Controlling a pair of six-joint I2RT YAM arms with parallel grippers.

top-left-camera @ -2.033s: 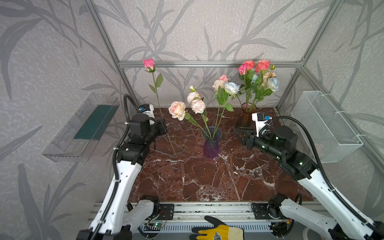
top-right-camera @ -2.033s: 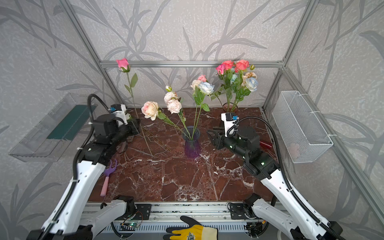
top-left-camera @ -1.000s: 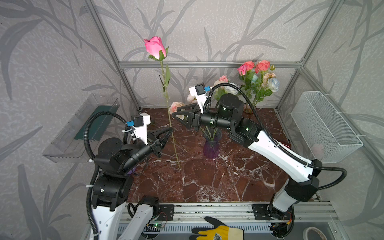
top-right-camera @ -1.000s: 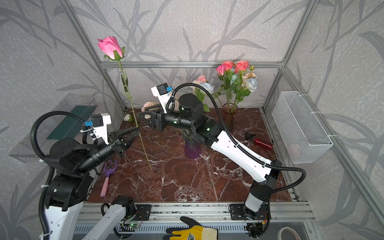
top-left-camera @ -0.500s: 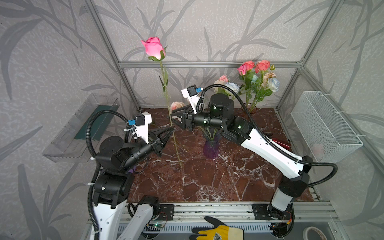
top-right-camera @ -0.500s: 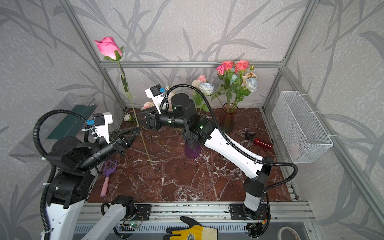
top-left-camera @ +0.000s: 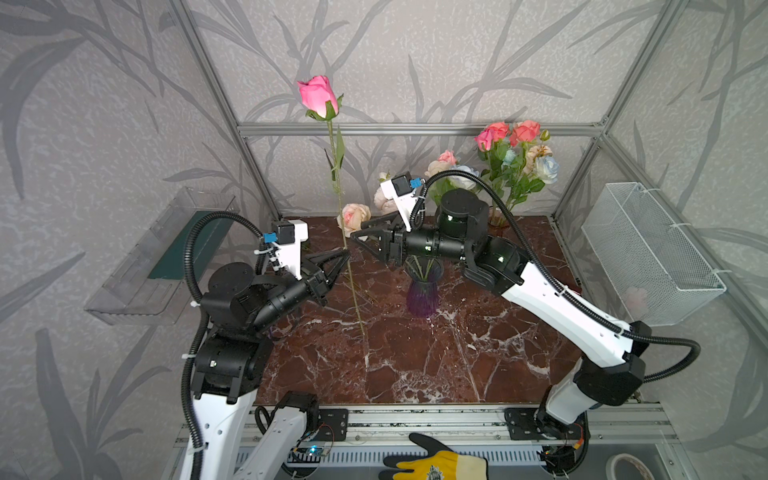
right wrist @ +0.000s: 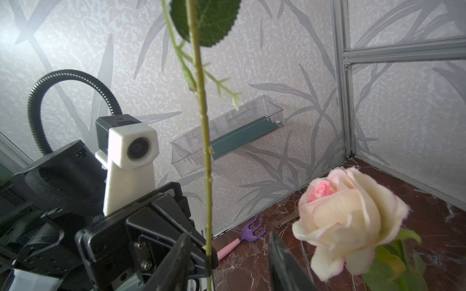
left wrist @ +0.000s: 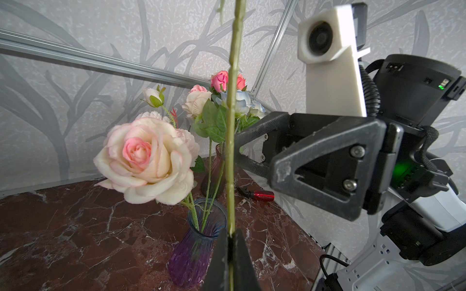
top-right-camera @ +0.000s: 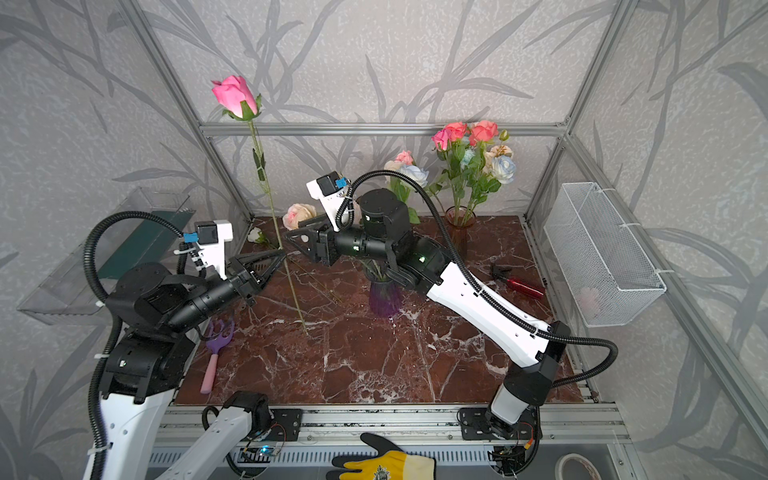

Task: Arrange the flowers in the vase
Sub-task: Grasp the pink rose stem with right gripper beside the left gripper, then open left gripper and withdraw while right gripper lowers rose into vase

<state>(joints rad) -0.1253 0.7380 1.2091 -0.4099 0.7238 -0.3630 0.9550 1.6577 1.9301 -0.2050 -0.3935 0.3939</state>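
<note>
The left tool (top-left-camera: 345, 252) clamps the stem of the upright pink rose (top-left-camera: 318, 97); the right tool (top-left-camera: 356, 235), jaws apart, faces that stem from the side of the purple vase (top-left-camera: 422, 294).

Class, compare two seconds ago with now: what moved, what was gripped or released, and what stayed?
The left gripper, still shut on the pink rose, lifted it higher. The right gripper swung from the amber vase across to the rose's stem, jaws open beside it. Nothing was released. The purple vase, amber vase and their flowers stayed put.
</note>
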